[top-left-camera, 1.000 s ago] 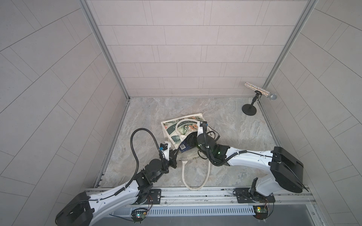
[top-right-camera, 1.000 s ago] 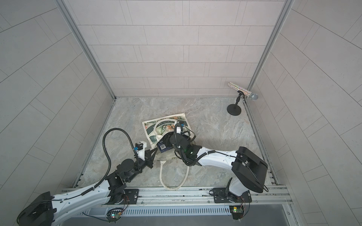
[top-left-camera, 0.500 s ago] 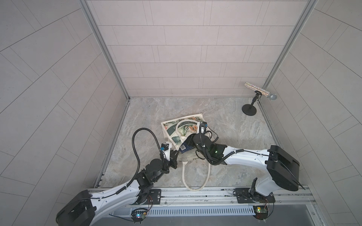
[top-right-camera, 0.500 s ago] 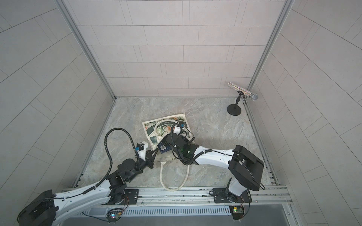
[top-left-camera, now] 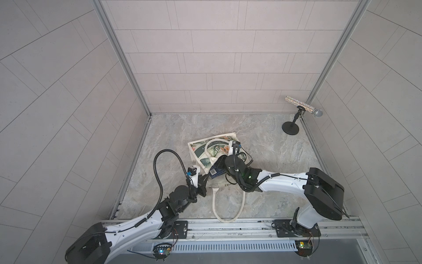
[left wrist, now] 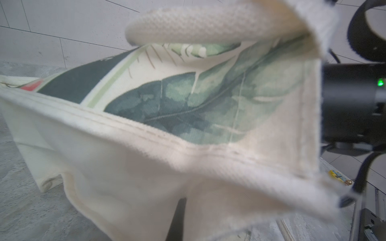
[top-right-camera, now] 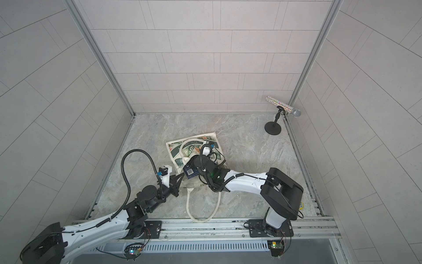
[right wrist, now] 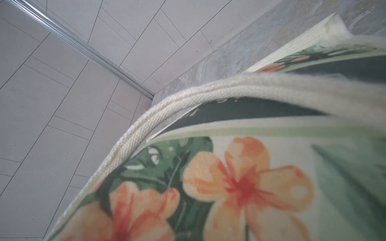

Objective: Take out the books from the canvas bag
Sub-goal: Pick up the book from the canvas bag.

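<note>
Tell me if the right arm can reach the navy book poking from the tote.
Probably yes: the dark navy paperback book juts from the mouth of the cream canvas tote, beside the right claw, nothing visibly between.

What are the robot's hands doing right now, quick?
Left hand: closed on the canvas bag's edge.
Right hand: at the bag's mouth; cannot tell.

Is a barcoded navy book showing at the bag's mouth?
Yes, in a top view a navy book with a barcode label shows at the mouth of the canvas bag.

Robot lab test cell, tiled panel walls [top-left-camera: 205,45], marble-look floor [top-left-camera: 205,128], arms' mounting rail [top-left-camera: 228,225]
</note>
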Available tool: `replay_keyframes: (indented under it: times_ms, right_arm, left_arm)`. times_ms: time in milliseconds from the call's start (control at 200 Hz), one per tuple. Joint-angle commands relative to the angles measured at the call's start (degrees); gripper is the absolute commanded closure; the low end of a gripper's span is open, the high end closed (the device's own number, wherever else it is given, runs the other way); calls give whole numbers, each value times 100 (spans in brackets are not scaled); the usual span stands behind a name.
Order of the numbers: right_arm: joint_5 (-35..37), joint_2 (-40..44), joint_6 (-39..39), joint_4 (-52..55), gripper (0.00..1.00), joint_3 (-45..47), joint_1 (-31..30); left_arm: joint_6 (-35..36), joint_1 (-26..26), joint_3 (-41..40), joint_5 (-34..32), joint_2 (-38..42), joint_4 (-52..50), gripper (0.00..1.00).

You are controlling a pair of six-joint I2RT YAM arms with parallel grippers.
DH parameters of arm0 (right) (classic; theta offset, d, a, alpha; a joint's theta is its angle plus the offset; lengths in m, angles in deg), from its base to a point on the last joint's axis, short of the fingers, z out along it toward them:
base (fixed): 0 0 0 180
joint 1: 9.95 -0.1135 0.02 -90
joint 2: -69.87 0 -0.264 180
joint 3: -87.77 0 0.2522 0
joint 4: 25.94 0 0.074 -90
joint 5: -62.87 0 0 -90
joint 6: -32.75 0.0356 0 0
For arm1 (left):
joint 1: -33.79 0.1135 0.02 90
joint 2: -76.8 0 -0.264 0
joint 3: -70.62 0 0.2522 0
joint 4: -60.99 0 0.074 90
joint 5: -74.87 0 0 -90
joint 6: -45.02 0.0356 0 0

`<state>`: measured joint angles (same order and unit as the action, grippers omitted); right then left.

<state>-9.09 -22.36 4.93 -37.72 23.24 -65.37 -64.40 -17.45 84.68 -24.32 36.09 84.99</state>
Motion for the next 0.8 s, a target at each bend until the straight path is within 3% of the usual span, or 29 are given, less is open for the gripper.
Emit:
replay_keyframes:
  times_ms: [0,175,540,796]
  right_arm:
    - [38,59,113,165,42,213,101]
    - [226,549,203,557,41,390,86]
    - [-57,-228,463,1110,41,-254,423]
    - [168,-310,-71,865,56,-413,486]
  left_arm:
    - [157,-59,-29,390,196,680,100]
    - [178,-66,-12,403,126,720,100]
    - [239,-58,-3,497,-3,813,100]
    - [263,-57,7,553,-37,821,100]
